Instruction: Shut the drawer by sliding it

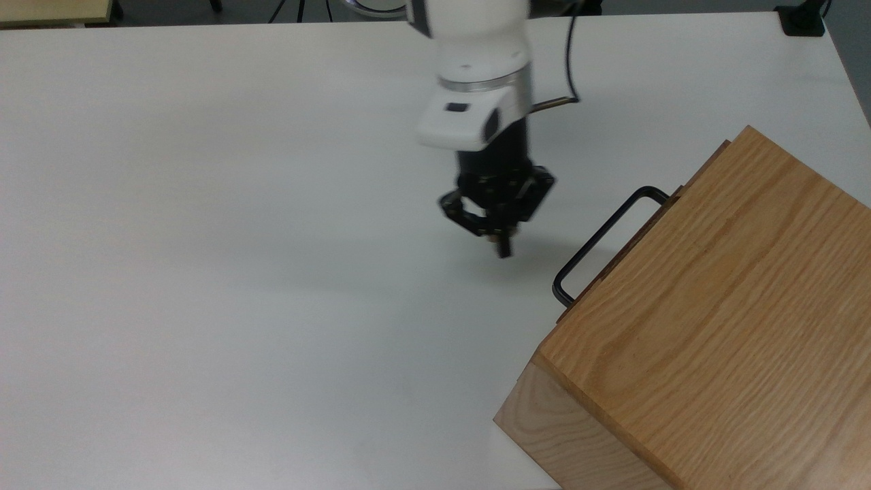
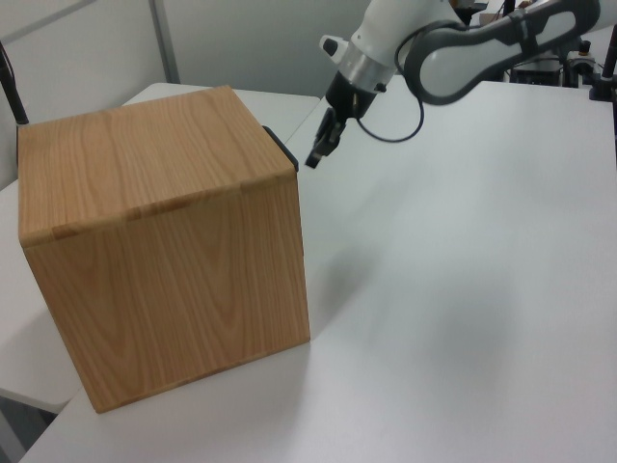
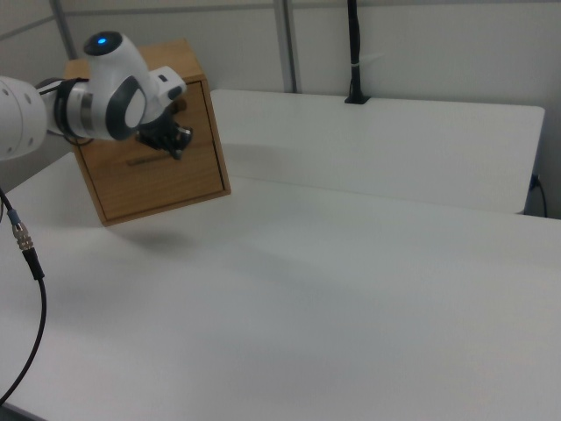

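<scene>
The drawer (image 1: 670,204) is seen pushed flush into the oak cabinet (image 1: 721,327) at the top view's right, only its black handle (image 1: 599,241) projecting, so the closing is judged done and a clean retreat without snagging the handle is advised. The hand (image 1: 502,250) is held above the white surface (image 1: 238,238), well apart from the handle, fingers together, nothing gripped or touched.

You had bright, even light from above; the white worktop (image 1: 238,238) came out washed, no hard glare. Your claw (image 1: 502,250) was motion-blurred in the top view and threw a soft shadow beside it. The cabinet (image 2: 164,241) stayed sharp, with a faint shadow at its base.
</scene>
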